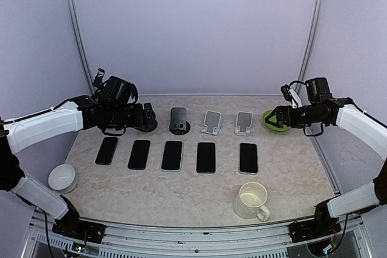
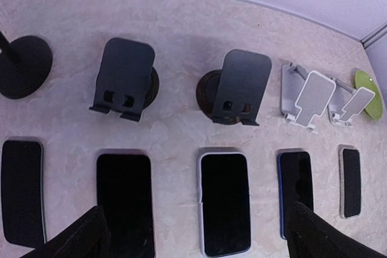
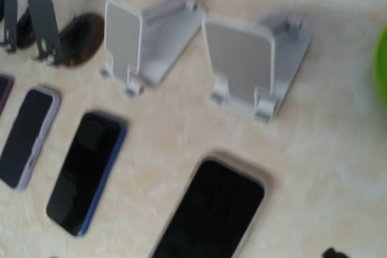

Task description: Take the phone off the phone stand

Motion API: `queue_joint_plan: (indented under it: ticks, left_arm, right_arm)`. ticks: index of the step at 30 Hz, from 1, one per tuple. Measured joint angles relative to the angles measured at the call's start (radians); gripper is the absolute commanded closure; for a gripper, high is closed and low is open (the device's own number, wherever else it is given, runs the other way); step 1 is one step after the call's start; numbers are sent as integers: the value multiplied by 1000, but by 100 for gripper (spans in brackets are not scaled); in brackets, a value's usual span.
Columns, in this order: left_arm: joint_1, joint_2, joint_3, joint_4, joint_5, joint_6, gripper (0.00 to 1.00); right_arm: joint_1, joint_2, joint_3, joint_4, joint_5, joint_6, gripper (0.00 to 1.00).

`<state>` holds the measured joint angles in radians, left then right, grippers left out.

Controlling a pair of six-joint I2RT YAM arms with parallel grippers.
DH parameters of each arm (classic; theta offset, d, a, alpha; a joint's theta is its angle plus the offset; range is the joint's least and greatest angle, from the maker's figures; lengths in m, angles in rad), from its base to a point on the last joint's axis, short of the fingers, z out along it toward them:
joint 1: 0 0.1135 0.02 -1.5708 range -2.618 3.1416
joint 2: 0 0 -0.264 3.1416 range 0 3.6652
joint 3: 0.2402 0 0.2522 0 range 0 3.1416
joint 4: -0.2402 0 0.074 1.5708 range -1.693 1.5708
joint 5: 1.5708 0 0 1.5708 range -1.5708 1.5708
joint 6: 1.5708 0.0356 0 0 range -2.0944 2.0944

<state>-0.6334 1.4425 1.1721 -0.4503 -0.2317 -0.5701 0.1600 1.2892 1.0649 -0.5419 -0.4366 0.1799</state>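
Several phones lie flat in a row on the table, from the left one (image 1: 107,150) to the right one (image 1: 248,158). Behind them the phone stands are all empty: two dark ones (image 1: 178,120) and two white ones (image 1: 211,122) (image 1: 243,122). My left gripper (image 1: 147,124) hovers at the back left, open, its fingertips (image 2: 78,240) wide apart above the phones with nothing between them. Off to the right of the stands, my right gripper (image 1: 273,116) is open and empty. To its left lie a grey-cased phone (image 3: 211,216) and a white stand (image 3: 242,61).
A green disc (image 1: 275,119) lies under the right gripper. A white bowl (image 1: 61,177) sits at the front left and a cream mug (image 1: 251,200) at the front right. A black round base (image 2: 24,64) stands at the far left. Enclosure walls close in on both sides.
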Motion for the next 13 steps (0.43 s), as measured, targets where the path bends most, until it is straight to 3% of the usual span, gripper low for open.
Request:
queue_joint_plan:
  ticks: [6,13]
  left_arm:
    - [-6,-60,-170,31,-22,-48,1]
    - [-42,-97,-273,75,-45,-97,1]
  right_arm:
    - [0,-87,-189,71,-18,17,5]
    - [0,-142,-255,129,-19,28,5]
